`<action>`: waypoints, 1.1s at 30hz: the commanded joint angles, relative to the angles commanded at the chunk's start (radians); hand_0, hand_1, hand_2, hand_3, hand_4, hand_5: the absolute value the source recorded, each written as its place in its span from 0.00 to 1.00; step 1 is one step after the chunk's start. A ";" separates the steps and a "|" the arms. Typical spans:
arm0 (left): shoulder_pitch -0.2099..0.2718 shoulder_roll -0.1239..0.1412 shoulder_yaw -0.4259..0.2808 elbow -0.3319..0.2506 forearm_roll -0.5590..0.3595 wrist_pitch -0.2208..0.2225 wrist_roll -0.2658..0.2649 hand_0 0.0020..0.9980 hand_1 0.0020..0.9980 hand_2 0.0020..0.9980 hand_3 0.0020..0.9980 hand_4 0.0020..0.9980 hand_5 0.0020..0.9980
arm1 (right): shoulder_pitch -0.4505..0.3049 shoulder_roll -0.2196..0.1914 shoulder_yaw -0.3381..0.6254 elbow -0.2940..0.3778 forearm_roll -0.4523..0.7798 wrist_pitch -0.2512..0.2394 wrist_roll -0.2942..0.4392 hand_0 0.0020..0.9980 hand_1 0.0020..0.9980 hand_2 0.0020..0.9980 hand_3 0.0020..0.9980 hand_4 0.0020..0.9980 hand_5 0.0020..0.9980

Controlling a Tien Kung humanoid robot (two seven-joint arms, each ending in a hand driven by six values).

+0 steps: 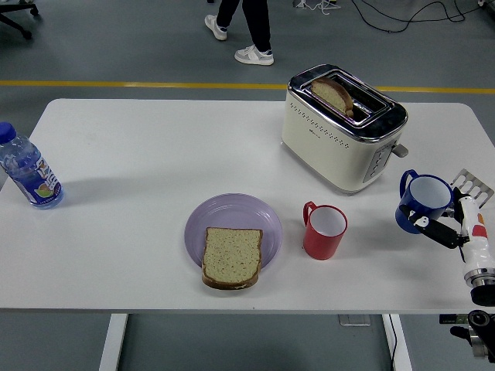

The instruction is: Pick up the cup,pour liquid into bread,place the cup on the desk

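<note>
Head view: the right hand [452, 224], at the frame's right edge, has its fingers curled around the blue cup [422, 202], held upright. I judge pickup done; next the cup must go down onto the table here, at the right, and be released.

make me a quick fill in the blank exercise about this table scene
1. The right robot hand grips a ____ cup.
2. The bread slice lies on a ____ plate.
3. The red cup stands between the plate and the ____ cup.
4. A second slice sits in the ____.

Missing: blue; purple; blue; toaster
</note>
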 joint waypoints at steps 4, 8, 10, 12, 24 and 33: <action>0.000 0.000 0.001 0.000 0.000 -0.001 0.000 0.67 0.74 0.75 0.64 0.40 1.00 | 0.010 0.012 0.001 -0.034 0.009 -0.011 0.019 0.36 0.33 0.50 0.55 0.67 0.00; 0.000 -0.001 -0.005 0.000 0.005 -0.001 0.001 0.67 0.74 0.75 0.64 0.40 1.00 | 0.016 0.018 0.005 -0.055 0.017 -0.023 0.033 0.36 0.33 0.49 0.55 0.67 0.00; 0.001 -0.001 -0.007 0.000 0.006 -0.001 0.002 0.67 0.74 0.75 0.64 0.40 1.00 | 0.018 0.017 0.006 -0.061 0.020 -0.028 0.038 0.36 0.33 0.49 0.55 0.67 0.00; 0.001 -0.001 -0.016 0.000 0.011 -0.001 0.003 0.67 0.74 0.75 0.64 0.40 1.00 | 0.020 0.016 0.007 -0.065 0.023 -0.034 0.045 0.37 0.33 0.50 0.55 0.67 0.00; 0.006 -0.007 -0.042 0.000 0.041 -0.001 0.007 0.67 0.74 0.75 0.64 0.40 1.00 | 0.035 0.021 -0.009 -0.082 0.030 -0.037 0.056 0.39 0.34 0.50 0.56 0.67 0.00; 0.012 -0.012 -0.039 0.000 0.042 -0.001 0.007 0.67 0.74 0.75 0.64 0.40 1.00 | 0.042 0.020 -0.038 -0.105 0.038 -0.035 0.066 0.39 0.34 0.50 0.55 0.66 0.00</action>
